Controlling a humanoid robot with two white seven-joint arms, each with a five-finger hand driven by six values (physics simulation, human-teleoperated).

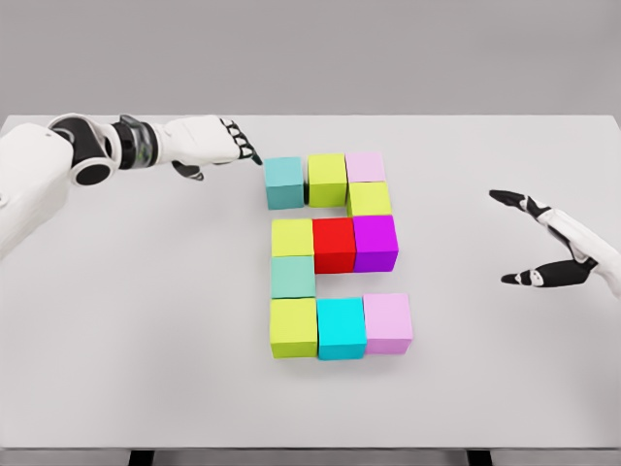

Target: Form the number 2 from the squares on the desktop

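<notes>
Left robot hand (209, 144), fingers together, holding nothing, fingertips just left of the teal block (283, 183); 2 looks nearly formed, next nudge it flush against the yellow-green block (327, 178).

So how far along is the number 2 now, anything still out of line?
The shape reads as a 2: three rows with the yellow-green and pale teal cubes as connectors. In hand: the left hand is at the top-left teal cube, which sits slightly off from its row. The right hand is open, holding nothing.
</notes>
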